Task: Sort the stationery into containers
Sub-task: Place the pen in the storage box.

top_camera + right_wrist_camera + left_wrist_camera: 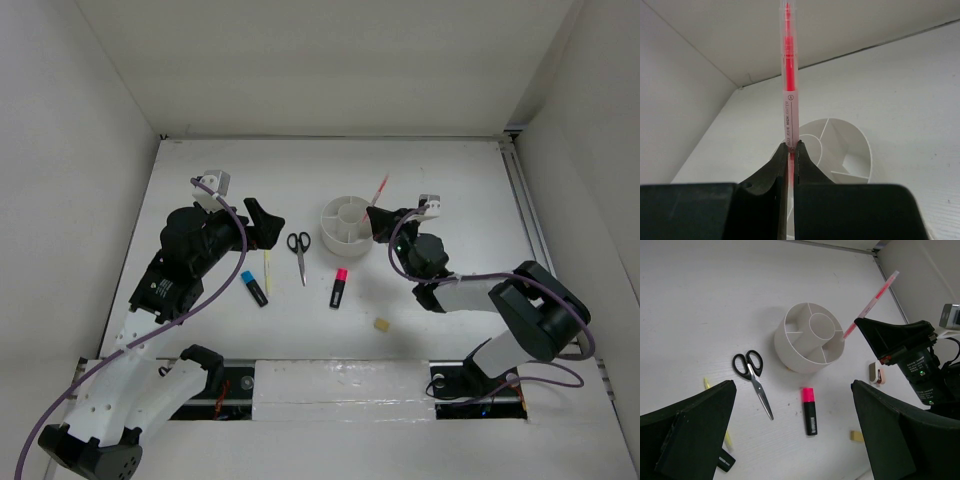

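Lying nearest on the desk [450,170] is the tan eraser [381,324], then the pink-capped highlighter [339,288] at 6 o'clock from the white organiser [345,253], the scissors [299,252] at 8 o'clock beside the wide, empty left tool [265,225], and at 3 o'clock the right tool [374,214] pinching the red pen [380,188] by its rim.

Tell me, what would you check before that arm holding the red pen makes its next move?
1. Grip: ok, right pincer is shut on the red pen.
2. Pen's lower end over a compartment of the white organiser: cannot tell; it is at the right rim.
3. Room inside: ok, visible compartments look empty.
4. The left pincer out of the way: ok, open, off to the left.
5. The scissors clear of the organiser: ok, lying apart.
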`<state>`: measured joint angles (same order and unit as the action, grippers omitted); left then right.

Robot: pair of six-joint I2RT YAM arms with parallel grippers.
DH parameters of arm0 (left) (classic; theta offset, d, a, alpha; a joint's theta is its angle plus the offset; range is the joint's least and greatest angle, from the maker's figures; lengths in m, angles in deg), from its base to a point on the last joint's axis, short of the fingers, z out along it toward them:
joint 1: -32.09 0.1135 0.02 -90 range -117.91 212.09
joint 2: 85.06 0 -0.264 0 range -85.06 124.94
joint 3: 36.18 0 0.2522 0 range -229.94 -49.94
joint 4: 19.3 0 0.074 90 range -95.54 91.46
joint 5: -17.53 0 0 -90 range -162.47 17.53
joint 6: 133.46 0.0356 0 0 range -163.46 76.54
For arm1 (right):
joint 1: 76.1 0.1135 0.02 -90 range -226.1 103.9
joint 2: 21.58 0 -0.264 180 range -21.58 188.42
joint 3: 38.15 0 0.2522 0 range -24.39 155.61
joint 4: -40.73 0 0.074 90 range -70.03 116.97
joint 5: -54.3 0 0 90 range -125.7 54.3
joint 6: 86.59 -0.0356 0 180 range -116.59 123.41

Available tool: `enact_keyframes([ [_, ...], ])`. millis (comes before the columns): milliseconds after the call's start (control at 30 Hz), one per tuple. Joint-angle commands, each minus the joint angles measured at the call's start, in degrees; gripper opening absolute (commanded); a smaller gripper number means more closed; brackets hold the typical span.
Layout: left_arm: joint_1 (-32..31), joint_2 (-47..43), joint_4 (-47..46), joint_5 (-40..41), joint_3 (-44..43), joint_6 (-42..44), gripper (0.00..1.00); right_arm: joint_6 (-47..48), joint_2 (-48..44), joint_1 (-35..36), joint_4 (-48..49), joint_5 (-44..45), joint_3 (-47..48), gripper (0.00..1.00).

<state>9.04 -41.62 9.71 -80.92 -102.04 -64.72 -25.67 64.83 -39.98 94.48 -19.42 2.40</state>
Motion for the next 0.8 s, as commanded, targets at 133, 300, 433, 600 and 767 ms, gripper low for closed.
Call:
enact_keyframes([
  [133, -0.1, -0.2, -2.6, -1.4, 0.2, 0.8, 1.0, -2.2, 2.1, 2.3, 8.6, 4.1, -0.6, 0.0],
  [300, -0.1, -0.2, -2.6, -1.9, 0.2, 0.8, 1.0, -2.7, 3.9, 3.5, 10.7, 6.0, -2.3, 0.0],
  [433, -0.1, -0.2, -2.6, -1.9, 0.2, 0.8, 1.0, -3.3, 4.5, 4.0, 11.2, 6.6, -3.0, 0.0],
  [600, -0.1, -0.2, -2.6, -1.9, 0.2, 0.3, 1.0, -3.3, 5.6, 4.0, 11.8, 7.3, -3.6, 0.0],
  [767, -0.1, -0.2, -2.6, -1.9, 0.2, 0.3, 1.0, -3.8, 7.3, 4.0, 13.0, 7.3, -3.6, 0.0],
])
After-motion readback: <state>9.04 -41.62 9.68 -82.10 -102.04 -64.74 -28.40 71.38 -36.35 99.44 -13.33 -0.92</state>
